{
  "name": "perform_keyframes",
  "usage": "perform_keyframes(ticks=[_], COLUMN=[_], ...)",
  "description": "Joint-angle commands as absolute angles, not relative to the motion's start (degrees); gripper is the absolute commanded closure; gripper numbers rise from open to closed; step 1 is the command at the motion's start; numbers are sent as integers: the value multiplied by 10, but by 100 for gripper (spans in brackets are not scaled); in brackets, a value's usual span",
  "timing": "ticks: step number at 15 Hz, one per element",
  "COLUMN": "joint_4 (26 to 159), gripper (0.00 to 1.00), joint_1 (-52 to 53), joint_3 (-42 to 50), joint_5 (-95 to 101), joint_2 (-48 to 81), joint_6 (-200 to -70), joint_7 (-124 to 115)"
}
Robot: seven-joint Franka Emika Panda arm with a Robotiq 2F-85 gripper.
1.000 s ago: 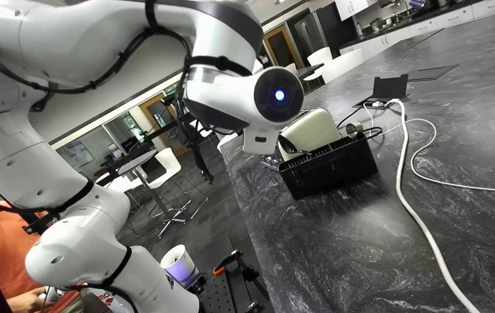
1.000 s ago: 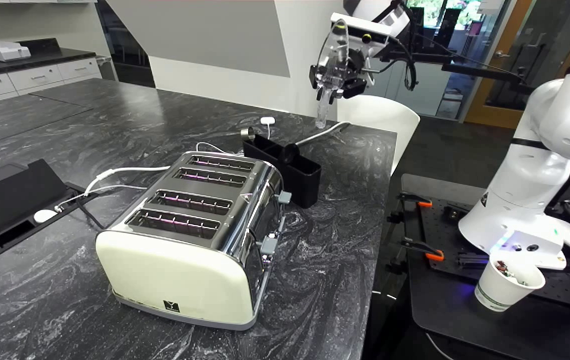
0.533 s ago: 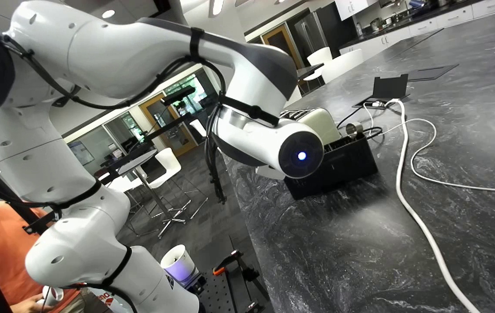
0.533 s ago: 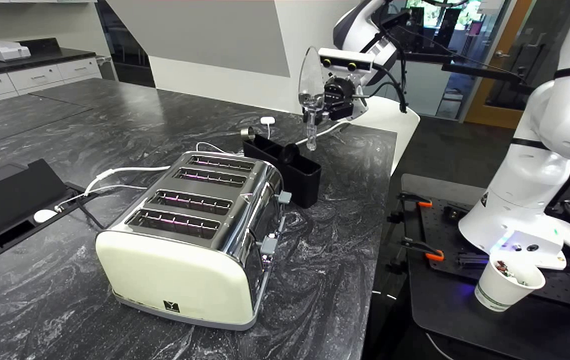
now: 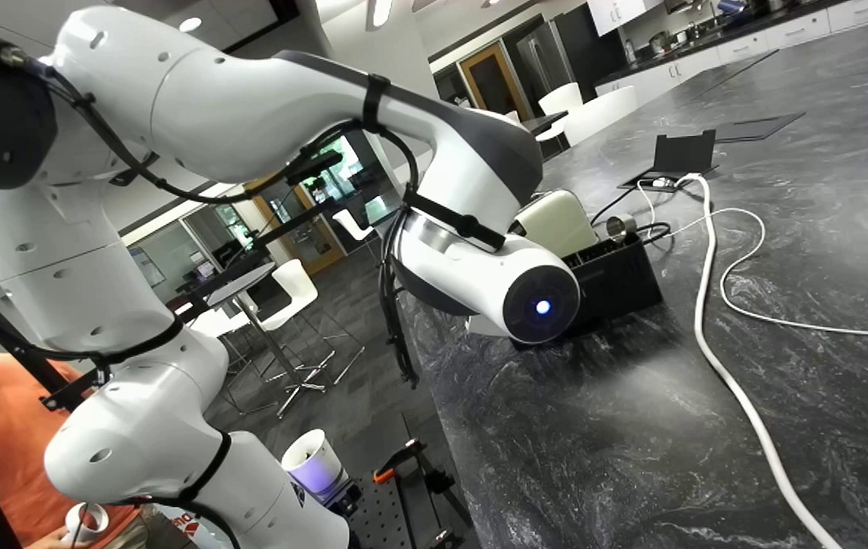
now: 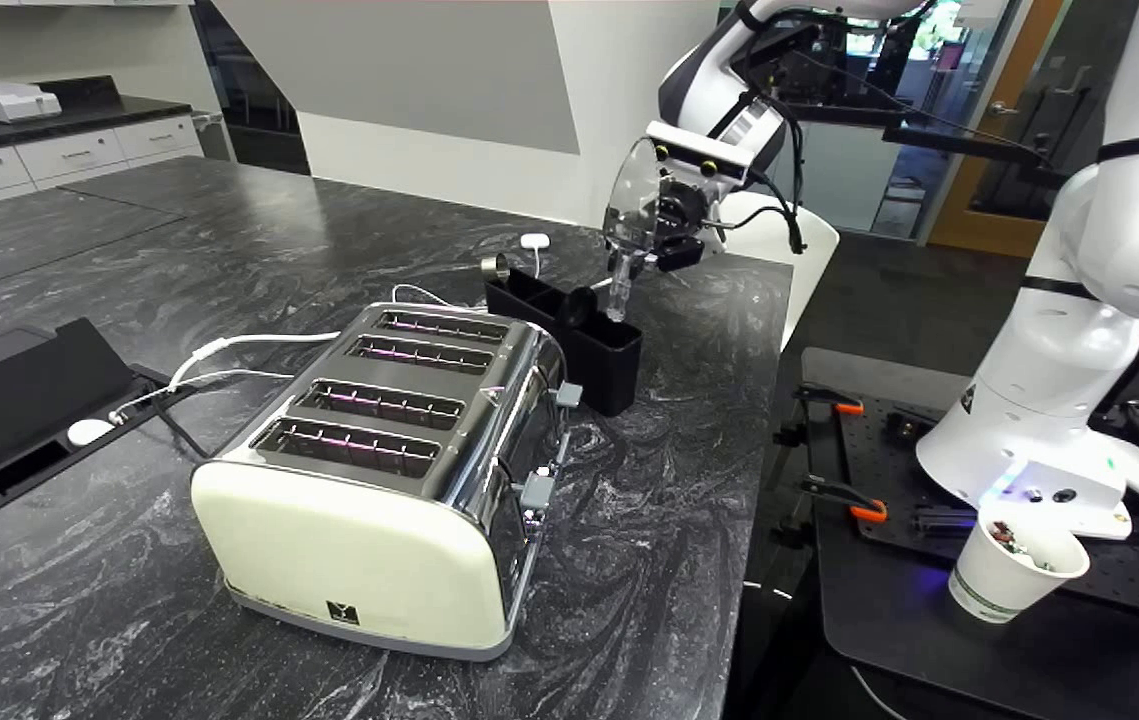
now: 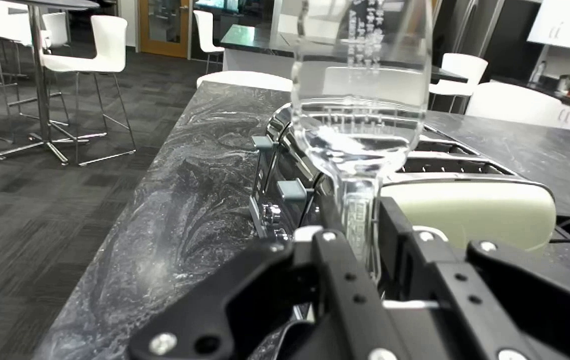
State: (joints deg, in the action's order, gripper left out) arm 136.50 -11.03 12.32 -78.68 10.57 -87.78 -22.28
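A clear plastic scoop stands nearly upright with its bowl up and handle down. My gripper is shut on its handle, one black finger on each side in the wrist view. The handle's lower end overlaps the open top of a long black holder in an exterior view. Whether it is inside the holder or only above it, I cannot tell. The arm's last joint hides the gripper and scoop in an exterior view. A dark round item and a small metal cup sit in the holder.
A cream and chrome toaster stands right beside the holder. A white cable runs over the dark countertop near a flip-up outlet box. The counter edge lies close to the holder. A paper cup stands by the robot base.
The arm has come down toward the black holder, carrying the scoop lower until its handle end reaches the holder's top in view. The grip on the handle looks the same.
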Motion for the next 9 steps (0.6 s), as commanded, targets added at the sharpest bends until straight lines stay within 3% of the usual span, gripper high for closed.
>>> perform_keyframes(ticks=[1, 9], joint_4=[1364, 1360], gripper=[94, 94], joint_1=[-113, -100], joint_3=[128, 130], joint_5=[-783, -737], joint_2=[117, 133], joint_6=[-879, -941], joint_7=[-168, -140])
